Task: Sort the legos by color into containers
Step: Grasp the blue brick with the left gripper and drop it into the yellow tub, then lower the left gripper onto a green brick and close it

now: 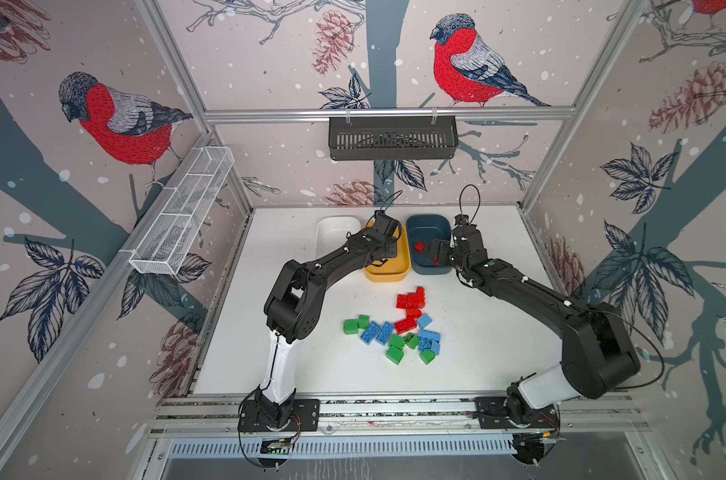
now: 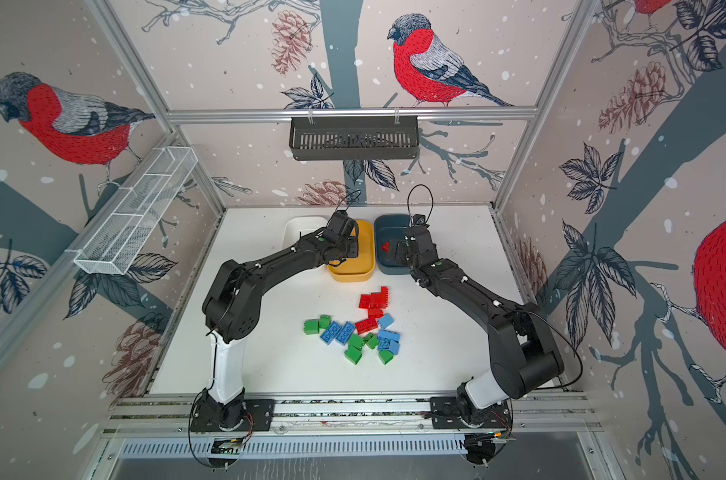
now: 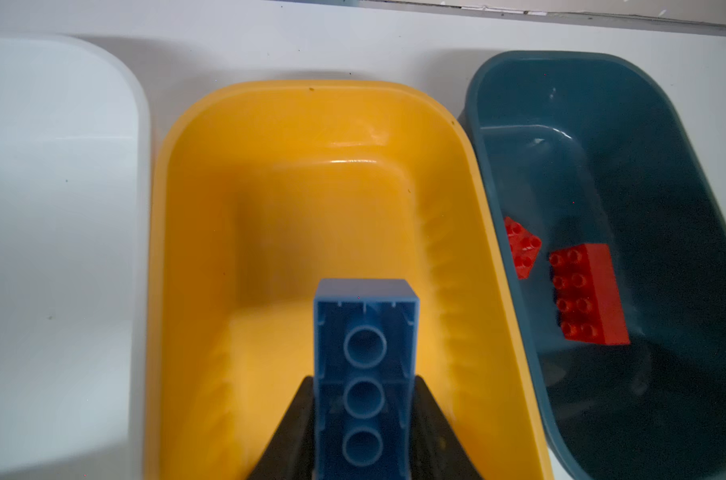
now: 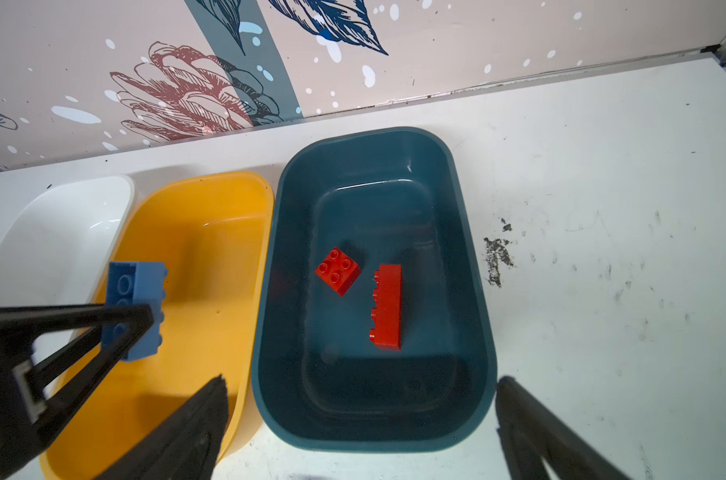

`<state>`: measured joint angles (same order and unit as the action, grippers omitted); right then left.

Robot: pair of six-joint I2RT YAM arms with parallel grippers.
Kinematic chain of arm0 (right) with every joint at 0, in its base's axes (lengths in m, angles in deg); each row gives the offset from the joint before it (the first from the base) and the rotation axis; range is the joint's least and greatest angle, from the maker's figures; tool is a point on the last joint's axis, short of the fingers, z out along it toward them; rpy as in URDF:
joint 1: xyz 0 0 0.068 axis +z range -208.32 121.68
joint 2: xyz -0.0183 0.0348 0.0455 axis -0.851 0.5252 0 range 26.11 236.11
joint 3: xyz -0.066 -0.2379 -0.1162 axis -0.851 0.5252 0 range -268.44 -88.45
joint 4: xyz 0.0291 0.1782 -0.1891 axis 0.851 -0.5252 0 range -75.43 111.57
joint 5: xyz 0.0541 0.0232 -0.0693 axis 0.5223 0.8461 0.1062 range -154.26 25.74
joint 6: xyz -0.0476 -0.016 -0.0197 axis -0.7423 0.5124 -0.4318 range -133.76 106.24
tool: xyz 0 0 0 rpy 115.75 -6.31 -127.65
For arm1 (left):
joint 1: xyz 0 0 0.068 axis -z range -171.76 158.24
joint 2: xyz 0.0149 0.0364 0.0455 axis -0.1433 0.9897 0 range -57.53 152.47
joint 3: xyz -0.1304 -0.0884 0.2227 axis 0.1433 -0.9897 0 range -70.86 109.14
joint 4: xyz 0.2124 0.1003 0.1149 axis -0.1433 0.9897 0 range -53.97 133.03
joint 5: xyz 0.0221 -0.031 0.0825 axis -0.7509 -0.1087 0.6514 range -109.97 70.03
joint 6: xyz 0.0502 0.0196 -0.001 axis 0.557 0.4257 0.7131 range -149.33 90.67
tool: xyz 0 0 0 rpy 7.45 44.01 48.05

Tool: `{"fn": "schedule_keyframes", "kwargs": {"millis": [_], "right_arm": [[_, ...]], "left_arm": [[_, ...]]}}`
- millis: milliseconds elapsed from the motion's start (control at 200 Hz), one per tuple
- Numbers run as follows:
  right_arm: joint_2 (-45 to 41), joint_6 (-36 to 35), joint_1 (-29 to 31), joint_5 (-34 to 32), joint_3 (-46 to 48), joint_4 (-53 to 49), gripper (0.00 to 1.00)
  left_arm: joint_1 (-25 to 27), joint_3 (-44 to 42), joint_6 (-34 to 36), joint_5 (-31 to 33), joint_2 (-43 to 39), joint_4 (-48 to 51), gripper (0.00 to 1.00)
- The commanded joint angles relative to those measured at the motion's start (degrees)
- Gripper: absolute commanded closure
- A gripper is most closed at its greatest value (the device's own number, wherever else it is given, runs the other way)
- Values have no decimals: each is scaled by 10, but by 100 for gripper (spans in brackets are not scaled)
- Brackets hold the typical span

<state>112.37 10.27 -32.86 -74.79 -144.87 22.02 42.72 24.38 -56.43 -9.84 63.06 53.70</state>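
Note:
My left gripper is shut on a long blue lego, held underside-up over the yellow container; in the right wrist view this lego hangs above that container's near half. My right gripper stands open and empty over the near end of the teal container. Inside the teal container lie a square red lego and a long red lego. The white container shows nothing inside. A mixed pile of red, blue and green legos lies mid-table in both top views.
The three containers sit side by side against the back wall. A black slotted basket hangs on the back wall and a white wire-mesh basket on the left wall. Both arms arch over the white table on either side of the pile.

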Motion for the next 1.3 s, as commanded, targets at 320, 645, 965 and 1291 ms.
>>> {"fn": "schedule_keyframes", "kwargs": {"millis": [320, 645, 965, 1291], "right_arm": [[-32, 22, -1, 1, 32, 11, 0], [-62, 78, -1, 35, 100, 68, 1], [-103, 94, -1, 43, 169, 121, 0], [-107, 101, -1, 30, 189, 138, 0]], "left_arm": [[-3, 39, 30, -41, -13, 8, 15], [60, -69, 34, 11, -110, 43, 3], [73, -250, -19, -38, -230, 127, 3], [70, -374, -143, -29, -306, 180, 12]]}}
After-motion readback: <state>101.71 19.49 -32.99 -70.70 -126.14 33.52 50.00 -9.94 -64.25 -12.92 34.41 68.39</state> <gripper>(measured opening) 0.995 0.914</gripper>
